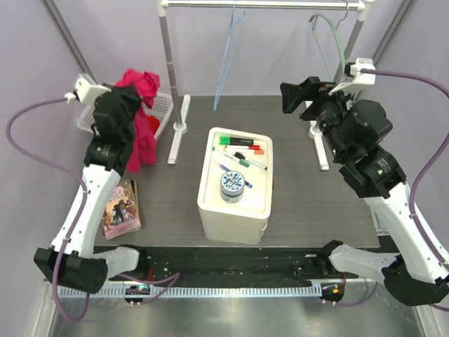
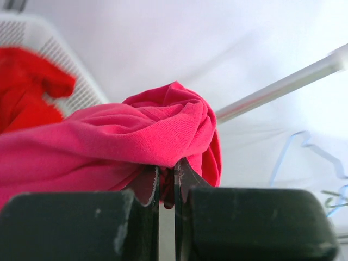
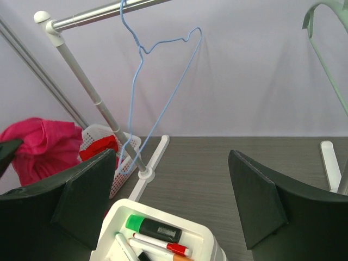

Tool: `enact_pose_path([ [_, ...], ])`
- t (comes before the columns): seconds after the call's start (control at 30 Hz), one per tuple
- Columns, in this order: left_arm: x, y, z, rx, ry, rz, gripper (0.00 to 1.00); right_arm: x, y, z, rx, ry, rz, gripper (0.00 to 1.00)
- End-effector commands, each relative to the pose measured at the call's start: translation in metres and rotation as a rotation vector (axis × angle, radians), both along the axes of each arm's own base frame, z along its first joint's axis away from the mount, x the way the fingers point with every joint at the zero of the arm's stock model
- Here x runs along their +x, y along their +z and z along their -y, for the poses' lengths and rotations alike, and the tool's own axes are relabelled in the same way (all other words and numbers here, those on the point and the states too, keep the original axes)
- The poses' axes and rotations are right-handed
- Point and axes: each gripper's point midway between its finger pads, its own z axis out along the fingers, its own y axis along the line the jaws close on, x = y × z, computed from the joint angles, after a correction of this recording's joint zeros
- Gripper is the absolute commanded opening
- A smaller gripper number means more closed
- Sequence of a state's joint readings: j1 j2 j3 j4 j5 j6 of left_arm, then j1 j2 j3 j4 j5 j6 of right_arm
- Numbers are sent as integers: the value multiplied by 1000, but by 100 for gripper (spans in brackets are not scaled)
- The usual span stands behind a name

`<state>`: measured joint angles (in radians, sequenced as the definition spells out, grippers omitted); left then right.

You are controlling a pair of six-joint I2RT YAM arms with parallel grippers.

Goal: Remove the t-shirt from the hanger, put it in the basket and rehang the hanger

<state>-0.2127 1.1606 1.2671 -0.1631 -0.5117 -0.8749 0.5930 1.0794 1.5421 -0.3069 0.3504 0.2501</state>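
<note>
From above, the left gripper (image 1: 130, 107) sits at the far left corner of the bench, its fingers pinched shut on a bunched pink t-shirt (image 1: 143, 133). The shirt is off the hangers and droops over the near side of a white basket (image 1: 164, 105). A bare blue hanger (image 1: 224, 60) and a green hanger (image 1: 328, 31) hang from the rail (image 1: 266, 4) along the far edge. A white box (image 1: 235, 221) of markers stands mid-bench, and a book (image 1: 121, 207) lies by the left edge. The left wrist view shows the two fingers pressed together on a fold of the shirt. A red cloth (image 2: 27, 92), blurred, seems to lie in the basket behind. In the right wrist view, the right gripper (image 3: 173, 179) is spread wide and holds nothing, facing the blue hanger.
</note>
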Motion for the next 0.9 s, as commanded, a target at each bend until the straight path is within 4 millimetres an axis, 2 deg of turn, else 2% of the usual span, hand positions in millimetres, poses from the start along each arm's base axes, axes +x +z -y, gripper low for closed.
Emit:
enact_pose_path([
  [0.0, 11, 108, -11, 74, 10, 264, 0, -5, 21, 8, 21, -21, 62, 89],
  [0.03, 11, 132, -6, 80, -25, 314, 0, -5, 20, 8, 16, -22, 62, 89],
  [0.1, 28, 143, -9, 104, -51, 341, 0, -5, 21, 8, 13, -23, 65, 89],
  [0.13, 27, 161, -10, 109, -65, 384, 0, -6, 22, 9, 11, -25, 67, 89],
  [0.17, 39, 163, -10, 119, -87, 401, 0, -7, 23, 9, 14, -21, 70, 89],
  [0.2, 43, 167, -11, 123, -92, 417, 0, -8, 24, 10, 13, -20, 71, 89],
  [0.23, 43, 179, -16, 124, -90, 449, 0, -9, 24, 9, 12, -16, 72, 89],
  [0.27, 58, 171, -15, 126, -106, 434, 0, -11, 26, 12, 8, -21, 74, 89],
  [0.37, 74, 167, -17, 135, -122, 436, 0, -16, 29, 16, 3, -28, 82, 89],
  [0.4, 86, 156, -15, 138, -145, 419, 0, -16, 29, 17, 0, -30, 83, 89],
  [0.43, 90, 152, -17, 131, -160, 418, 0, -18, 30, 19, 0, -31, 87, 89],
  [0.5, 101, 139, -3, 133, -243, 398, 0, -19, 31, 21, -5, -36, 89, 89],
  [0.53, 104, 136, -12, 145, -242, 417, 0, -20, 30, 21, -7, -38, 88, 89],
  [0.6, 108, 137, -5, 140, -298, 435, 0, -20, 30, 21, -8, -37, 88, 89],
  [0.63, 118, 129, -8, 131, -307, 417, 0, -20, 30, 21, -10, -37, 86, 89],
  [0.67, 120, 132, -8, 121, -322, 419, 0, -20, 30, 21, -13, -37, 85, 89],
  [0.7, 118, 144, -6, 127, -334, 442, 0, -20, 29, 21, -11, -35, 83, 89],
  [0.77, 122, 148, -5, 138, -348, 459, 0, -21, 31, 21, -8, -32, 87, 89],
  [0.8, 120, 158, -6, 143, -342, 486, 0, -22, 31, 21, -8, -32, 88, 89],
  [0.87, 125, 162, -13, 143, -309, 494, 0, -24, 34, 21, -4, -26, 93, 89],
])
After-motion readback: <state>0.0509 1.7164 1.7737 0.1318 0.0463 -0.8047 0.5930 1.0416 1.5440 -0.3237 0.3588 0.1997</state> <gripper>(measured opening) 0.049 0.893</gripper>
